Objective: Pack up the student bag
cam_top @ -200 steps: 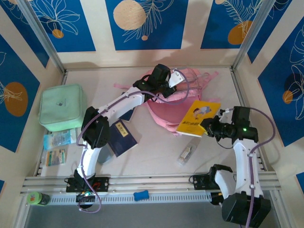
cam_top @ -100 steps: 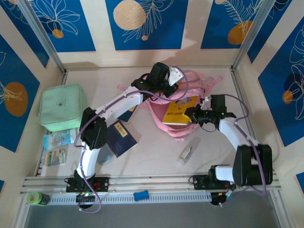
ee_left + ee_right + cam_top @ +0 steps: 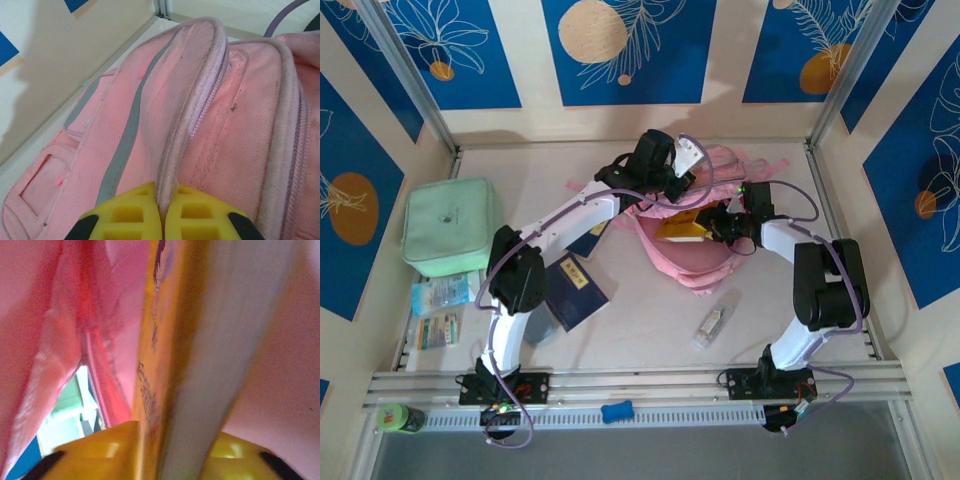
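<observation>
1. Pink fabric backpack (image 3: 698,268) is lying on the far-middle part of the table (image 3: 650,340)
2. Left claw (image 3: 161,199) is pinching its zipper rim, fully closed, propping the mouth open
3. Right claw (image 3: 170,442) is sitting inside that mouth, yellow paperback book (image 3: 150,350) between its jaws for stowing; clamped or loosening, cannot tell

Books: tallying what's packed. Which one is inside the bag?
The yellow book, in the right gripper inside the student bag; the dark blue book lies on the table.
</observation>
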Available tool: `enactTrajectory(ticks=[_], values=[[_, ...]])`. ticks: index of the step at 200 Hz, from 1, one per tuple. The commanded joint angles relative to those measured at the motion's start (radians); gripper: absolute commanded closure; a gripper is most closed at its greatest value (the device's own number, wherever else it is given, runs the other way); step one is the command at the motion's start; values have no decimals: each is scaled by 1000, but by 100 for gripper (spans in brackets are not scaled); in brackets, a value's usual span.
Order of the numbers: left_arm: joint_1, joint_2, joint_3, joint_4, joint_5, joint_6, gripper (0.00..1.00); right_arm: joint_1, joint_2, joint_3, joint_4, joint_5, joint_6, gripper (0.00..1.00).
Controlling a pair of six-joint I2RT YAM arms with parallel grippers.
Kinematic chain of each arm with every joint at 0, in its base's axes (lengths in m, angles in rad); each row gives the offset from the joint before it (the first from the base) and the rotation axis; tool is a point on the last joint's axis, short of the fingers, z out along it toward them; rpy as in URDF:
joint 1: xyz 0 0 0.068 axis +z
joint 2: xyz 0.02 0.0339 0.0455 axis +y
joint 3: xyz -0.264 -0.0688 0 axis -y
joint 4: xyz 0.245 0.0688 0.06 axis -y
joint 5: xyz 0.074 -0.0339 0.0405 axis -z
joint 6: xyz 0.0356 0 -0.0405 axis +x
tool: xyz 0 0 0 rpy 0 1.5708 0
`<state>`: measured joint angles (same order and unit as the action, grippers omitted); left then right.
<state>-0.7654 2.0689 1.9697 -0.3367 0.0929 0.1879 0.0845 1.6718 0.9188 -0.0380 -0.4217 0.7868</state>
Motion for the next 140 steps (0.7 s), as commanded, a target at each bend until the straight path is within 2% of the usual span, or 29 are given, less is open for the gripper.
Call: enactTrajectory(ticks=[1, 28, 48, 74, 92, 116, 140], values=[[-7, -77, 21, 121, 52, -12, 100, -3, -22, 29, -71, 44, -54, 60], [-7, -83, 15, 113, 46, -10, 100, -7, -117, -43, -197, 155, -127, 52], [-6, -92, -14, 131, 51, -7, 100, -17, -199, -101, -274, 201, -131, 51], [-6, -100, -30, 128, 53, -5, 100, 40, -265, -112, -387, 278, -126, 53], [-7, -116, -64, 155, 51, -7, 100, 105, -283, -156, -313, 258, -84, 61], [-6, -120, -79, 164, 53, -6, 100, 152, -228, -148, -243, 278, -9, 82], [-7, -122, -77, 161, 51, -5, 100, 205, -158, -121, -158, 365, 19, 93]])
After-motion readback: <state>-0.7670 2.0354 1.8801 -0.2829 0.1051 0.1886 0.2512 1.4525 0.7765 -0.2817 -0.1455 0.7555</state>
